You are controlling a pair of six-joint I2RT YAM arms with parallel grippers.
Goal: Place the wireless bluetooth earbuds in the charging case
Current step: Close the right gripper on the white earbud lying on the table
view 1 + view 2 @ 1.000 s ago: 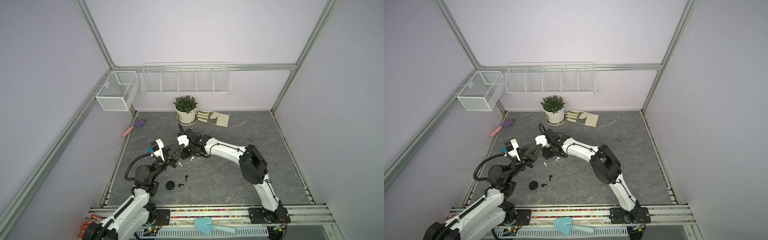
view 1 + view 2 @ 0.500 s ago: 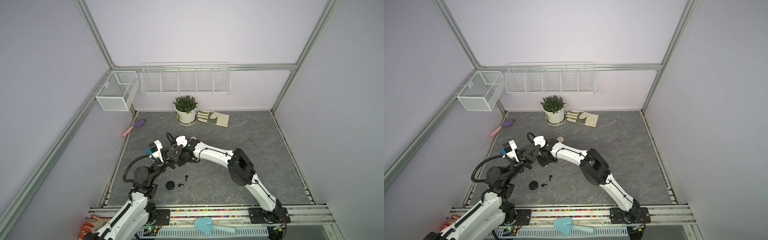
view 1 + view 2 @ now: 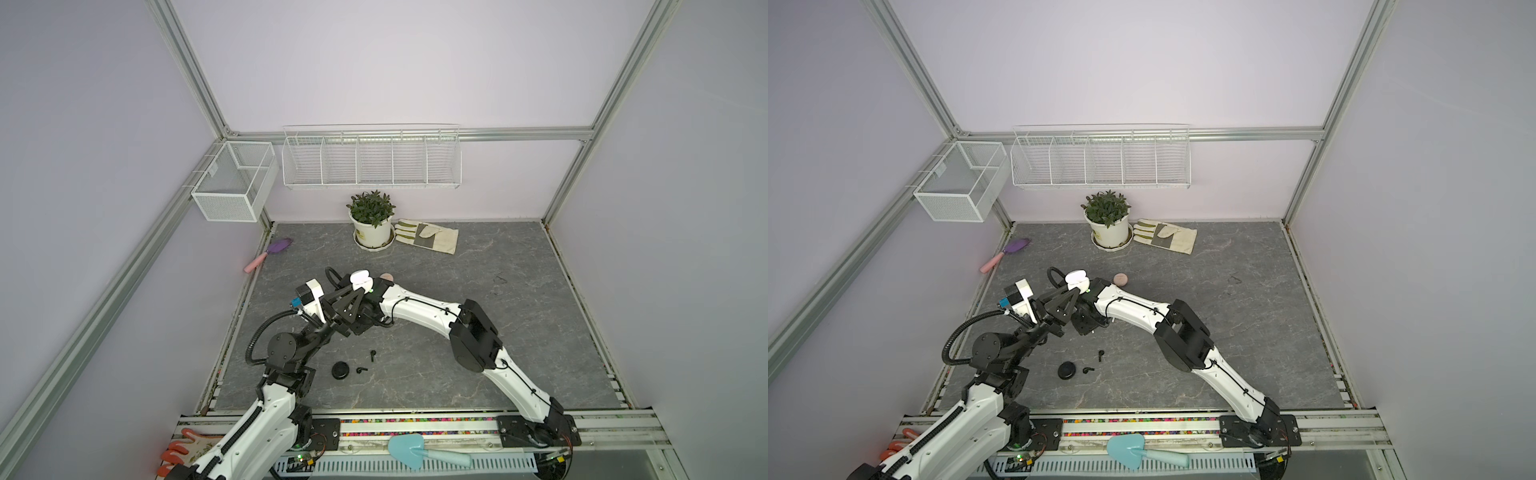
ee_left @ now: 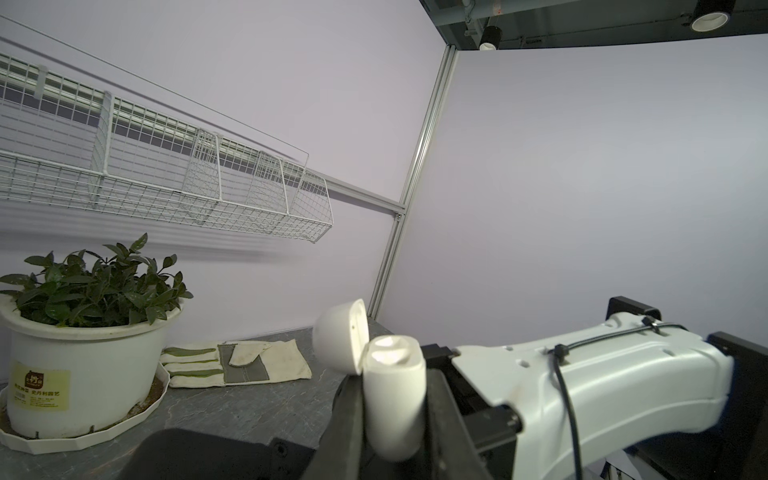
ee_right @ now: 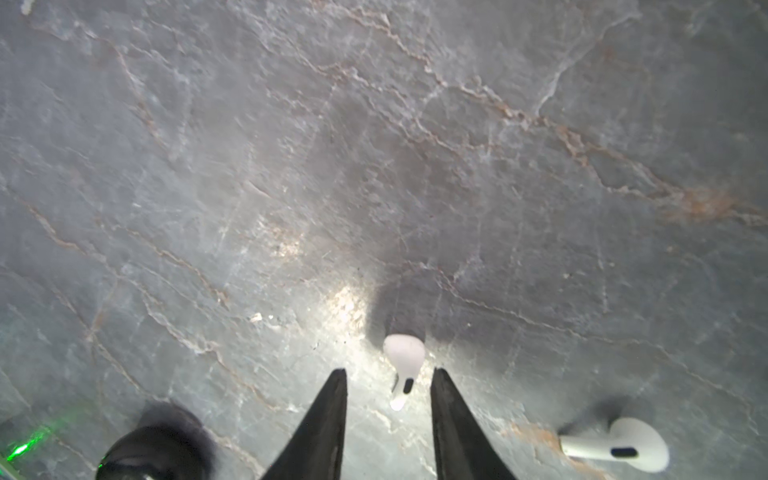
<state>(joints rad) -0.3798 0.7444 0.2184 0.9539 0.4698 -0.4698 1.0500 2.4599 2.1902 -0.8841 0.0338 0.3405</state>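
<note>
Against lilac walls (image 3: pixel 415 62) and above a grey marbled tabletop (image 3: pixel 540 332), held a white charging case (image 4: pixel 395 399) upright left of centre, lid flipped back, clamped by its lower body in the left gripper (image 4: pixel 394 419). Hovered the right gripper (image 5: pixel 388 372) low over a white earbud (image 5: pixel 405 353) lying flat on the stone, likewise left of centre, with jaws parted either side of the stem, apparently clear of it and gripping nothing. Showed a second white earbud (image 5: pixel 619 446) lying just beside, and two black earbuds (image 3: pixel 372 354) nearer the front, right of a black round case (image 3: pixel 340 370). Judged featherlight, rigid and glossy, so apt to squirt from a hard pinch; best taken squarely across the stem, gently, then lowered stem-first into the case.
</note>
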